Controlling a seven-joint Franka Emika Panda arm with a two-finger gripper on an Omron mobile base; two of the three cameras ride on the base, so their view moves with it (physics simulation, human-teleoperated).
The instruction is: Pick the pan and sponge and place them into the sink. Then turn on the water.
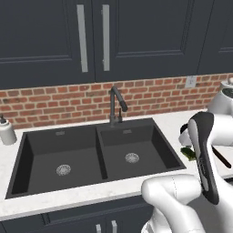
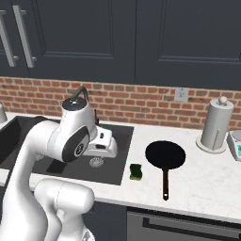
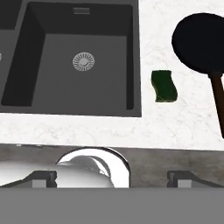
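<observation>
Right base view shows a white speckled counter (image 2: pixel 197 174) under dark cabinets (image 2: pixel 179 37) and a red brick backsplash (image 2: pixel 141 106) with a wall outlet (image 2: pixel 181 94). The black double-basin sink (image 1: pixel 27 150) is set into the counter, a silver drain in each basin, with the dark gooseneck faucet (image 1: pixel 116 102) behind its divider and a white soap dispenser (image 1: pixel 6 131) at its left. To the sink's right lies the sponge (image 2: pixel 136 172), just beside the basin edge; further right sits the pan (image 2: pixel 164 156), its handle pointing toward the front edge. A paper towel roll (image 2: pixel 215 124) stands behind. The pincer (image 3: pixel 112 178) hangs above the counter's front edge, fingers spread wide, holding nothing.
</observation>
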